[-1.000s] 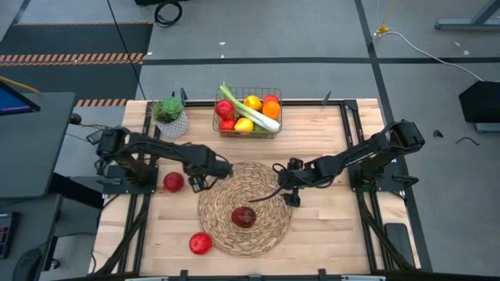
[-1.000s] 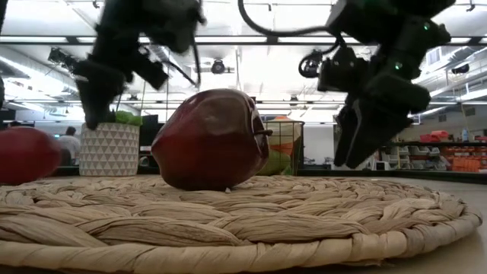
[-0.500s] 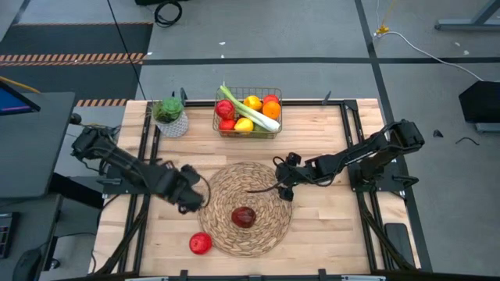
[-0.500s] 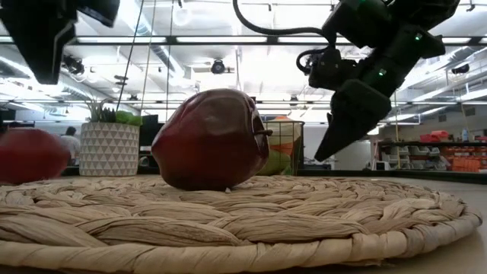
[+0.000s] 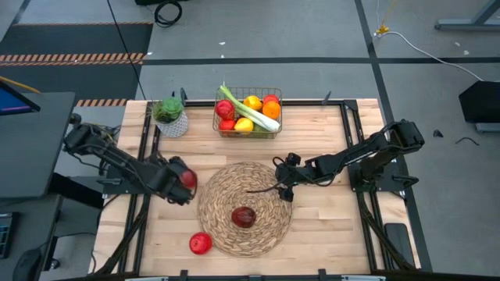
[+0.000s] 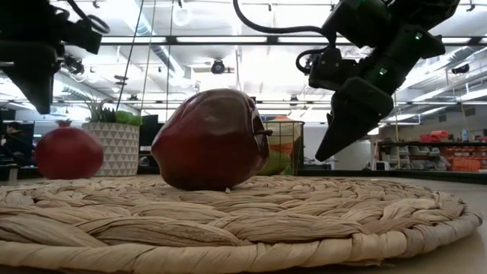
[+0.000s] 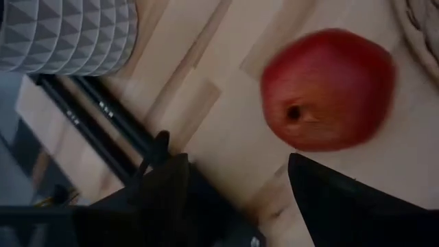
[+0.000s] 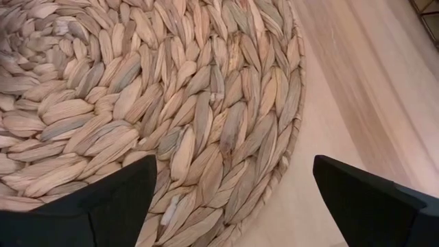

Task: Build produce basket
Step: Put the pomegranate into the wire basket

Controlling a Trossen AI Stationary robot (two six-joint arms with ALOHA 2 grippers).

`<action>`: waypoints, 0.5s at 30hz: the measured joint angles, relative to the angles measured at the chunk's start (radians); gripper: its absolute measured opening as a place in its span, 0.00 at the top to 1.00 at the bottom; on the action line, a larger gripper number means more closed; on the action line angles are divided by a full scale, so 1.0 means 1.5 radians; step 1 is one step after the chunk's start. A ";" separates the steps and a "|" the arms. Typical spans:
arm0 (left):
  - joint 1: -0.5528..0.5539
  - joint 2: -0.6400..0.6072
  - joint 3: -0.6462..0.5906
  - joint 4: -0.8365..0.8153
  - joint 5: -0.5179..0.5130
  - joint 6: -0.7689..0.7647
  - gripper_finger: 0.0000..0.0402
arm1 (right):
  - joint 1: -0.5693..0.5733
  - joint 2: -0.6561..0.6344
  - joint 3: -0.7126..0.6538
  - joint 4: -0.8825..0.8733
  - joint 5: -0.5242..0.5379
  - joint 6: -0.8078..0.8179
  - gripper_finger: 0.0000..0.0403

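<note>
I could read no text, label, brand, number or sign in any view. The only markings I saw were a triangle pattern on the white plant pot (image 6: 110, 148) and orange-and-black hazard stripes (image 5: 74, 57) on the floor; neither carried any lettering.

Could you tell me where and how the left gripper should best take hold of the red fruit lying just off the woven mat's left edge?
Across its round middle, from above: the red fruit lies free on the table, and the open left gripper already faces it.
</note>
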 joint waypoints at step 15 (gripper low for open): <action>0.046 -0.207 -0.109 0.200 -0.024 0.046 0.36 | 0.000 0.000 0.000 -0.001 -0.010 -0.001 0.02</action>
